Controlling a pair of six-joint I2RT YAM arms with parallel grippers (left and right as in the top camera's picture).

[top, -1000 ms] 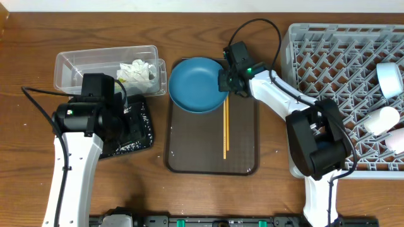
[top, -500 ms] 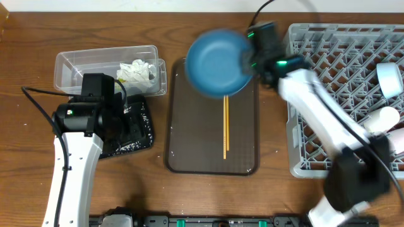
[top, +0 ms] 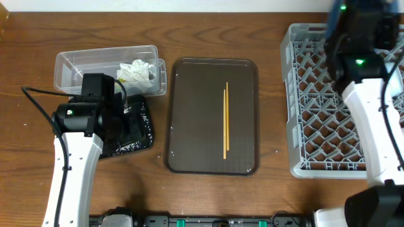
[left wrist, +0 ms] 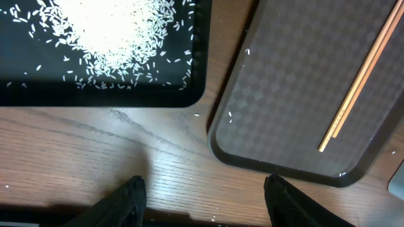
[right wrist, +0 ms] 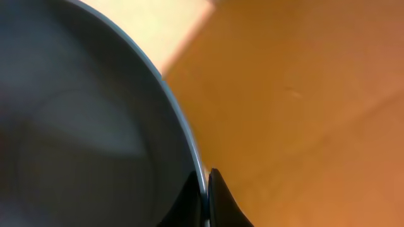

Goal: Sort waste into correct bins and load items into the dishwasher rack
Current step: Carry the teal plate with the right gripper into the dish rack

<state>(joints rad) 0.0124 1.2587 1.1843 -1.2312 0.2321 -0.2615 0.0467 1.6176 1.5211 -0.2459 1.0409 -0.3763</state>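
Note:
My right gripper (right wrist: 207,183) is shut on the rim of the large dark-blue bowl (right wrist: 76,126), which fills the left of the right wrist view. In the overhead view my right arm (top: 356,44) hangs over the far side of the grey dishwasher rack (top: 315,126) and hides most of the bowl and the cups. The yellowish chopsticks (top: 225,120) lie on the brown tray (top: 189,126). My left gripper (left wrist: 205,189) is open and empty above bare wood, beside the black tray (left wrist: 196,75) holding loose rice (left wrist: 107,31). White napkins (top: 136,70) lie in the clear tub (top: 76,66).
The brown tray's corner (left wrist: 278,126) and the chopsticks (left wrist: 360,82) show at the right of the left wrist view. A few rice grains lie on the wood and on the brown tray. The rack takes up the table's right side.
My right arm has lifted the dark-blue bowl off the brown tray and carried it right, to above the rack's far side. The left arm has not moved.

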